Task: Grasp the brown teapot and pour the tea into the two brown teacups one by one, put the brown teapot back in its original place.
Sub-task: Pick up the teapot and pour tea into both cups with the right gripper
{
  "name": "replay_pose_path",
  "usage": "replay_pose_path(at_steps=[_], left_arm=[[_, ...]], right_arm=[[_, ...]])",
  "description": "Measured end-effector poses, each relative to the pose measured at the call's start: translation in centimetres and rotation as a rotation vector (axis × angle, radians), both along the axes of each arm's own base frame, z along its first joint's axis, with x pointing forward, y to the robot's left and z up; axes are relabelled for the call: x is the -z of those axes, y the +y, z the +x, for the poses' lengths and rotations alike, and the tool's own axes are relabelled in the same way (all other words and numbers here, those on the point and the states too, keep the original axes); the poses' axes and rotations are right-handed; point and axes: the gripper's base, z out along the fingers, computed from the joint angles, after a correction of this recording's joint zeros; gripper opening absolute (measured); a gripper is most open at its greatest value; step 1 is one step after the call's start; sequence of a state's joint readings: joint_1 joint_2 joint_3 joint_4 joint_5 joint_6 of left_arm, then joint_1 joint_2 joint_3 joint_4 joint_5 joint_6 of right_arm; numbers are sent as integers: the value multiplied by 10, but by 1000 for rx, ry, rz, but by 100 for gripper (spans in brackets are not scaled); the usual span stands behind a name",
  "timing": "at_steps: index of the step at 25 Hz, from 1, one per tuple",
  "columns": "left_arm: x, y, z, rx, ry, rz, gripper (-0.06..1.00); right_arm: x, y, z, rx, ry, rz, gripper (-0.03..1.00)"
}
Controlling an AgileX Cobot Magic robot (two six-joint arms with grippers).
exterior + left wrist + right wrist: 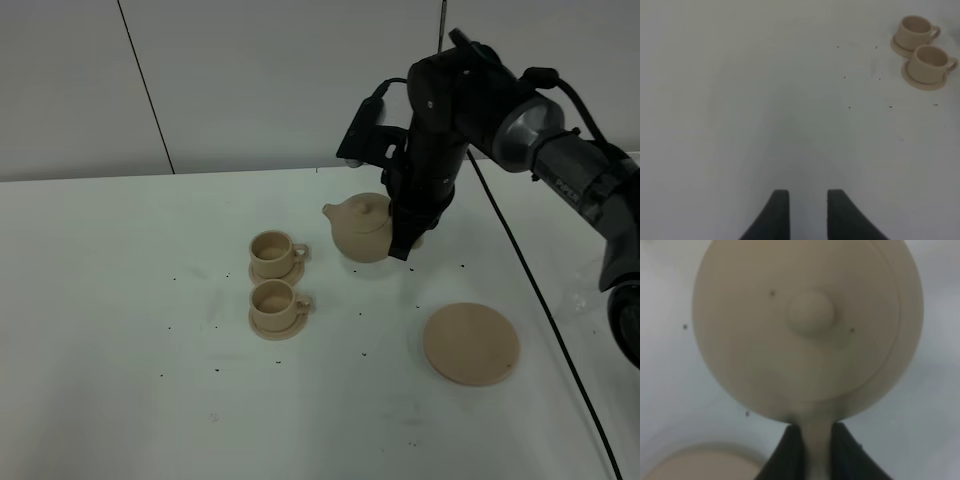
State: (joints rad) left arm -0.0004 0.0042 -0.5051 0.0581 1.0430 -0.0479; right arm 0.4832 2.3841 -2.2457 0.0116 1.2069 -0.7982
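Nearest in the high view, at lower right, the wide saucer (471, 344) lies flat. Left of centre stand the nearer teacup (275, 300) and, behind it, the farther teacup (272, 250), each on its small saucer. At centre my right gripper (405, 245) points steeply down from a bent arm, fingers clamped on the handle of the brown teapot (362, 232), whose spout faces frame left. My left gripper (804, 197) hovers over the table (740, 100), fingers slightly apart, holding nothing.

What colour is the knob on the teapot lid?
Plain tan-beige, matching the brown teapot; right wrist view shows the knob best.
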Motion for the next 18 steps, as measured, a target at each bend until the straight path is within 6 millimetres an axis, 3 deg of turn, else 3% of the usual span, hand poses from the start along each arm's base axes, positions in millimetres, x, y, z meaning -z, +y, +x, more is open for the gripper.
replay_pose_path(at_steps=[7,18], left_arm=[[0,0,0,0,0,0,26],[0,0,0,0,0,0,26]], right_arm=[[13,18,2,-97,-51,-33,10],[8,30,7,-169,-210,-79,10]])
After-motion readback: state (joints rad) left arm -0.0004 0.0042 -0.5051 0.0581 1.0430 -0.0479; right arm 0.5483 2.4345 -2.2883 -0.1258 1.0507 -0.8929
